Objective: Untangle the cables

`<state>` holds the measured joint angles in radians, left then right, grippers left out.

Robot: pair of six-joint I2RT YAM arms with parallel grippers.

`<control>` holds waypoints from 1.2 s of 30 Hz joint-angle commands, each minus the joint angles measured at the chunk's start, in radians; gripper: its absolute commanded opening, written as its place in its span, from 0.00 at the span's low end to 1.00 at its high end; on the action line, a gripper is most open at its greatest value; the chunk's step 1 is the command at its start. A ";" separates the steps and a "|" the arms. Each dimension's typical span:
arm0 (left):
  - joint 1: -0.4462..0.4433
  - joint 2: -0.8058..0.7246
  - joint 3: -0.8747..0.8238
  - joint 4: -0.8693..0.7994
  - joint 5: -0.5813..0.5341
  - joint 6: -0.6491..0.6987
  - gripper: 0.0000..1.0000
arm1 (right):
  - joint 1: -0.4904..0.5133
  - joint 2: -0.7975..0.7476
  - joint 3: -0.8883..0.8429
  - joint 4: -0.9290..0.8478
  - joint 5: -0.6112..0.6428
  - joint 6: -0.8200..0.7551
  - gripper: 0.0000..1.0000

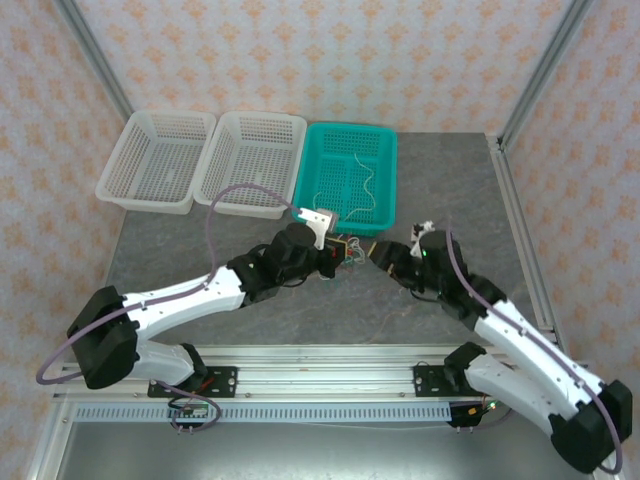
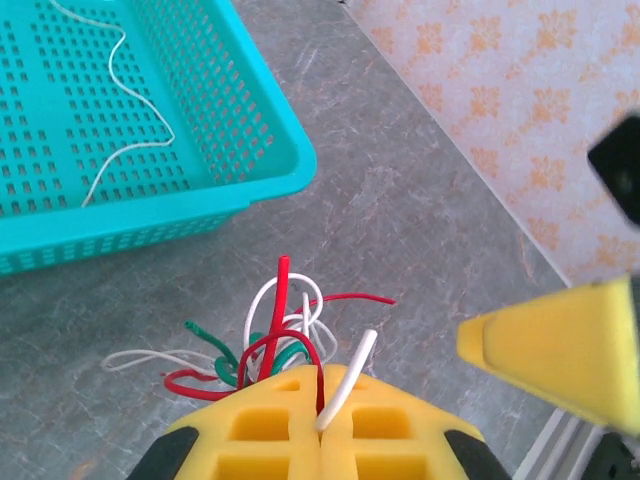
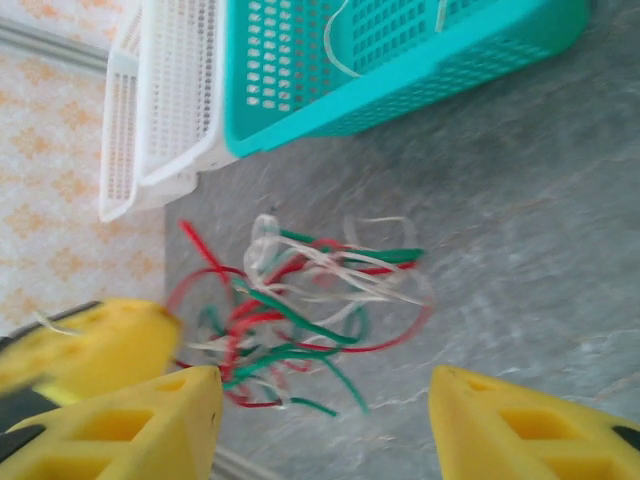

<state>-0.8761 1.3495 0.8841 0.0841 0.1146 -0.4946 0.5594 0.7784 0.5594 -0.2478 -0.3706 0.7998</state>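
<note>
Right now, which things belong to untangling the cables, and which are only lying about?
For the job: tangled cables, white, red and green; left gripper, shut on a white cable; right gripper, open; teal basket holding loose white cables.
Lying about: two white baskets.

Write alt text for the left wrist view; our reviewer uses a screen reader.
The left gripper is shut on a cream-white cable from a tangle of red, green and white cables hanging above the grey table. A teal basket behind holds one loose white cable.

2 white arms (image 1: 180, 298), black joints (image 1: 105, 345), purple-grey cables (image 1: 207, 230), yellow cut-out fingers (image 2: 260, 440)
</note>
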 commanded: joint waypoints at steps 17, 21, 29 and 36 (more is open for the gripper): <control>0.009 0.135 0.105 0.063 0.115 -0.386 0.00 | 0.188 0.274 -0.274 0.931 0.103 -0.098 0.86; 0.009 0.124 0.102 0.068 0.138 -0.418 0.00 | 0.188 0.321 -0.251 0.941 0.210 -0.156 0.77; 0.024 0.063 0.066 0.074 0.160 -0.475 0.00 | 0.188 0.392 -0.235 1.018 0.127 -0.176 0.23; 0.078 -0.024 0.075 -0.082 0.102 -0.353 0.37 | 0.188 0.393 -0.200 0.846 0.006 -0.160 0.00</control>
<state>-0.8192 1.3964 0.9508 0.0776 0.2497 -0.9218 0.7456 1.1679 0.3122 0.6781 -0.2905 0.6453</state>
